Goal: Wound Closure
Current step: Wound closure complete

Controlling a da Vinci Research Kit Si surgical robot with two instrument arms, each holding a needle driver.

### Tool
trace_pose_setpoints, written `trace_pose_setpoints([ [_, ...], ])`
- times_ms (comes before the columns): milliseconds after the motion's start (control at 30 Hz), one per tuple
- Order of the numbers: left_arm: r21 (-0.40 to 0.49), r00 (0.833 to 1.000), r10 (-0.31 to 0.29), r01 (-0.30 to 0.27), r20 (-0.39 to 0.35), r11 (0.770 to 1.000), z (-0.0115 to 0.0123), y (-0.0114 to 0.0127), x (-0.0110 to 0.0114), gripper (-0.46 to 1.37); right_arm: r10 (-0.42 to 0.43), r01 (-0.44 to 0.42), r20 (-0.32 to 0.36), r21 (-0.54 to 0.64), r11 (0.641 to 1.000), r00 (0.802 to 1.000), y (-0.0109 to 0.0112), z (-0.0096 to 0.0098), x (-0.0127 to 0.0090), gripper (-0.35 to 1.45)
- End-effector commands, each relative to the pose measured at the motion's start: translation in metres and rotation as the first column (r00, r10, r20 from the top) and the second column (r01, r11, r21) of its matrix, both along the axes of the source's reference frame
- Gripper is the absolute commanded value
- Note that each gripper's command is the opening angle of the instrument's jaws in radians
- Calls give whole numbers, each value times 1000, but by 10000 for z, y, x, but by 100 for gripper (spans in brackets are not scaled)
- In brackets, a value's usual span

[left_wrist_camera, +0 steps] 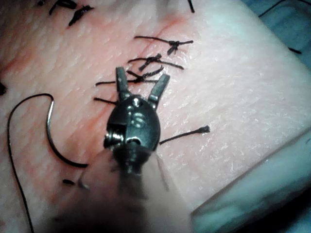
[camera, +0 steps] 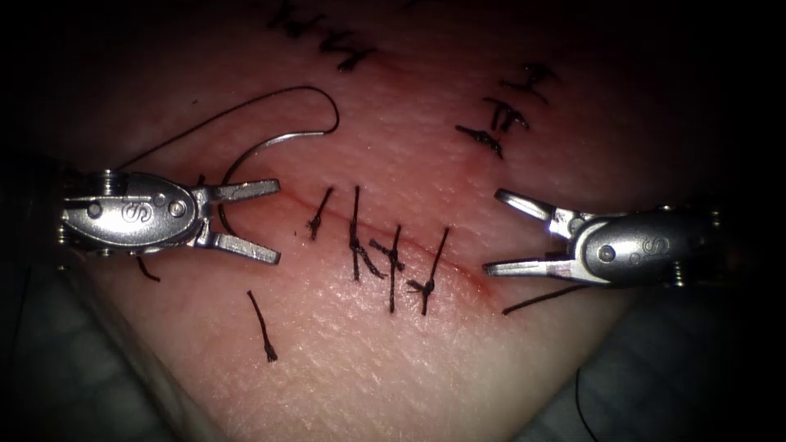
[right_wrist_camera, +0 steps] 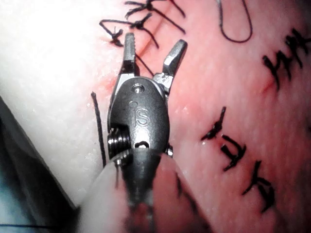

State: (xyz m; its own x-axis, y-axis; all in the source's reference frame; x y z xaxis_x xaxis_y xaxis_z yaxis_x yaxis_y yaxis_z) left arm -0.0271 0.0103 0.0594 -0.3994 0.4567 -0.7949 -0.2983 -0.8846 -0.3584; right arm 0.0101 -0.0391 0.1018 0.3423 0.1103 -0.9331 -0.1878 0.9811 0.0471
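Note:
The tissue (camera: 344, 360) carries a cut (camera: 458, 274) crossed by several knotted stitches (camera: 356, 233). The curved needle (camera: 246, 155) lies on the tissue just left of the cut's left end, held by neither tool. Its lower part passes under my left tool (camera: 277, 223), whose jaws stand open and empty. Black thread (camera: 270, 96) loops from the needle's upper end away to the left. My right tool (camera: 493, 232) hovers open and empty at the cut's right end. In the wrist views I see the needle (left_wrist_camera: 51, 138), the left tool (left_wrist_camera: 143, 80) and the right tool (right_wrist_camera: 154, 48), both open.
A loose cut piece of thread (camera: 262, 326) lies below the left tool, another (camera: 540, 299) under the right tool. Older dark stitches (camera: 503, 115) mark the far tissue. The tissue's edge drops to grey cloth (camera: 65, 360) at the front left and right.

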Motion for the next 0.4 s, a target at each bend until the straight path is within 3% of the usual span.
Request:
trace_pose_setpoints([
  [33, -1, 1000, -1, 1, 0, 1000, 0, 0, 0, 51, -7, 7, 0, 1, 1000, 1000, 0, 0, 0, 117],
  [400, -1, 1000, -2, 2, -1, 1000, 0, -1, -1, 49, -8, 8, 0, -5, 1000, 1000, 0, 0, 0, 117],
])
